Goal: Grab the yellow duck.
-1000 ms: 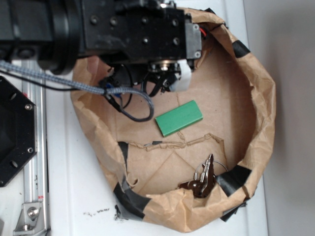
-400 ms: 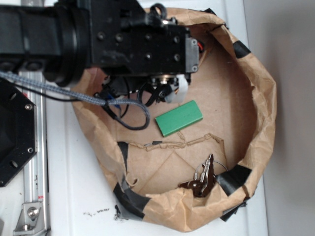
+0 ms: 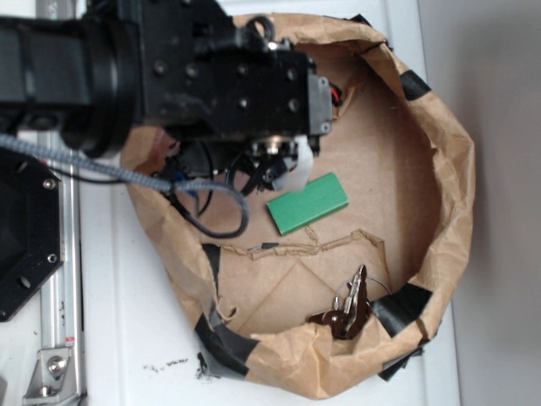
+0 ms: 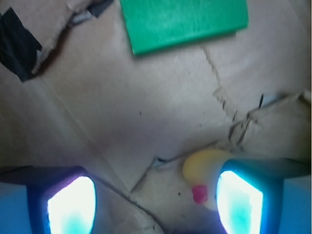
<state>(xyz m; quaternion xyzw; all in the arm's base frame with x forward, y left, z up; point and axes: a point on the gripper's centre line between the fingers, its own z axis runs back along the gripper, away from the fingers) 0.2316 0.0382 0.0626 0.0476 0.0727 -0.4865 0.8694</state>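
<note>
Tool [image 4: 155,202] open, yellow duck [image 4: 204,170] below one finger

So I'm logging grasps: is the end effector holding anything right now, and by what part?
Nothing is held. The end effector is open; the duck lies on the cardboard below the fingers, partly hidden behind one finger, not clamped.

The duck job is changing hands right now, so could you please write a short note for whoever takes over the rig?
Gripper: open, low inside the paper bag, holding nothing.
Duck: on the bag floor below the fingers, partly hidden behind one finger; hidden under the arm in the exterior view.
Green block: lies apart, beside the gripper, untouched.
Keys: by the bag's wall, far from the gripper.
Done: gripper brought above the duck.
Left: lower around the duck, shut on it and lift it.
</note>
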